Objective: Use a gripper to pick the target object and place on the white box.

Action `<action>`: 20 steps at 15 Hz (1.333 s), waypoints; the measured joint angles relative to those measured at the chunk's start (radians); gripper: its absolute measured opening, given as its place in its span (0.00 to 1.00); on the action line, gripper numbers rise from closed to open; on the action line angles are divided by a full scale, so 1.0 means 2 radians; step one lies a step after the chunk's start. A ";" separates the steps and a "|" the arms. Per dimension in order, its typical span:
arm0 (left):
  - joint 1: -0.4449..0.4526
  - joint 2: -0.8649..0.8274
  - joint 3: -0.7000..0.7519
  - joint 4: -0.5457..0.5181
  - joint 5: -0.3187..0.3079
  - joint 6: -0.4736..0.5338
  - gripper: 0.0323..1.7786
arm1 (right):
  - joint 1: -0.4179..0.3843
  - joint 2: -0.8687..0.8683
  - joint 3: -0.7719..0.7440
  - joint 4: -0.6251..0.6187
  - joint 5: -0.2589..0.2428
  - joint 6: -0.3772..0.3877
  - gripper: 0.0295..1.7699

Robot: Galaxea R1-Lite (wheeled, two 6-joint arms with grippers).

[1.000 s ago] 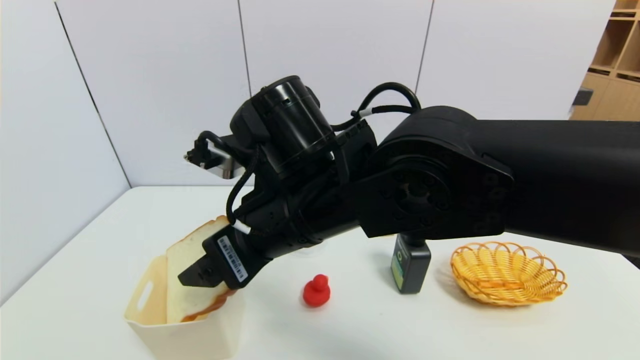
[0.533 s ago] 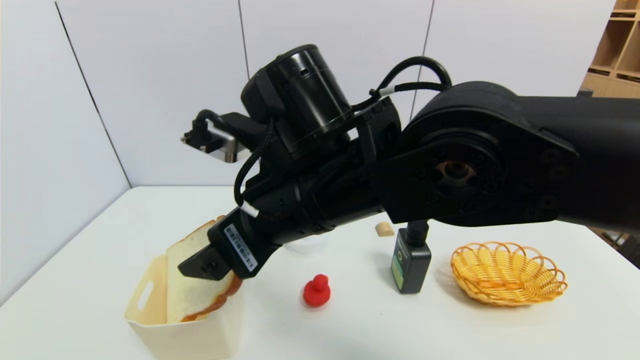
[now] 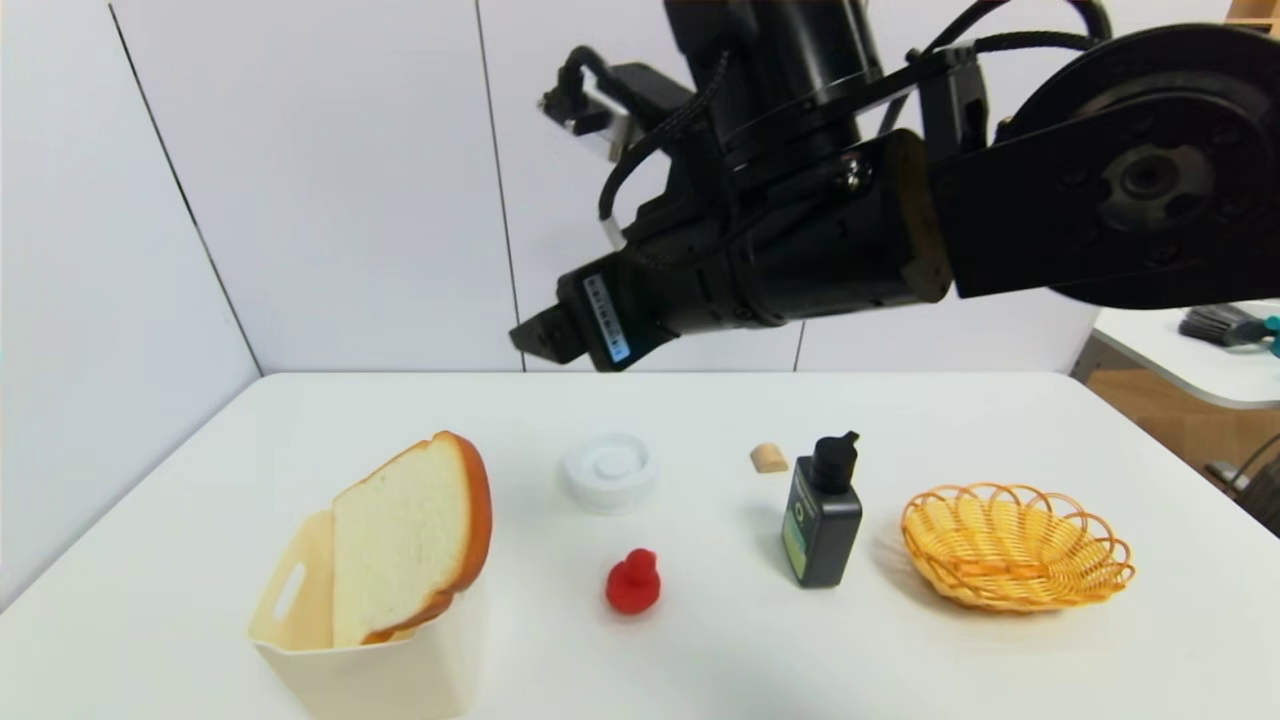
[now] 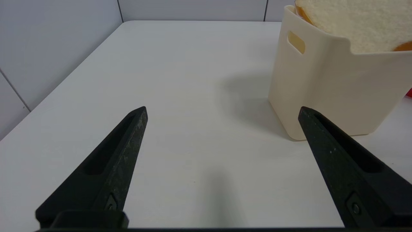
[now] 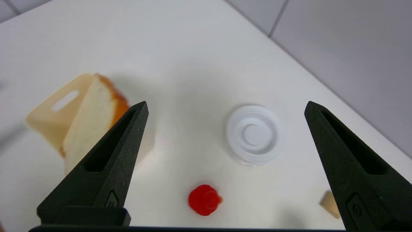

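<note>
**K:** Right gripper (image 3: 535,338) had lifted clear, up from the bin's mouth to high above the table's far half. Fingers stood wide apart with nothing between them; a second earlier they were at the bread.

**M:** And the bread?

**K:** Toast slice (image 3: 410,535) stayed behind, standing on edge in the white box (image 3: 370,670), leaning against one wall, the top half poking out above the rim. Judgement: release done, placement as good as complete; only the retreat remained.

**M:** Left arm?

**K:** Left gripper (image 4: 222,111) was parked low beside the box, jaws spread, empty, not touching the box wall.

**M:** Materials, for the record.

**K:** Slice: thick, spongy white face, smooth orange-brown crust, rounded top. Box: cream plastic, smooth, tapered walls, rounded corners, slot handle. Table (image 3: 700,660): matte white. Also present, all apart from one another: small round white dish (image 3: 608,468) with concentric ridges, red rubbery toy (image 3: 632,582), dark pump bottle (image 3: 821,520), woven yellow wicker basket (image 3: 1015,548), small tan cork-like piece (image 3: 768,458).

**M:** Risk?

**K:** The slice stood tall in the box; it might tip if jolted.
</note>
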 joint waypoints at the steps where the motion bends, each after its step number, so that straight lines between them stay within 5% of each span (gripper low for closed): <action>1: 0.000 0.000 0.000 0.000 0.000 0.000 0.95 | -0.015 -0.007 0.000 0.000 -0.022 0.001 0.95; 5: 0.000 0.000 0.000 0.000 0.000 0.000 0.95 | -0.093 -0.041 0.036 0.003 -0.089 0.006 0.96; 11: 0.000 0.000 0.000 0.000 0.000 0.000 0.95 | -0.241 -0.101 0.132 -0.014 -0.086 0.003 0.96; 14: 0.000 0.000 0.000 0.000 0.000 0.000 0.95 | -0.305 -0.136 0.177 -0.032 -0.040 -0.012 0.96; 18: 0.000 0.000 0.000 0.000 0.000 0.000 0.95 | -0.395 -0.194 0.264 -0.125 0.079 -0.063 0.96; 20: 0.000 0.000 0.000 0.000 0.000 0.000 0.95 | -0.418 -0.227 0.325 -0.192 0.100 -0.070 0.96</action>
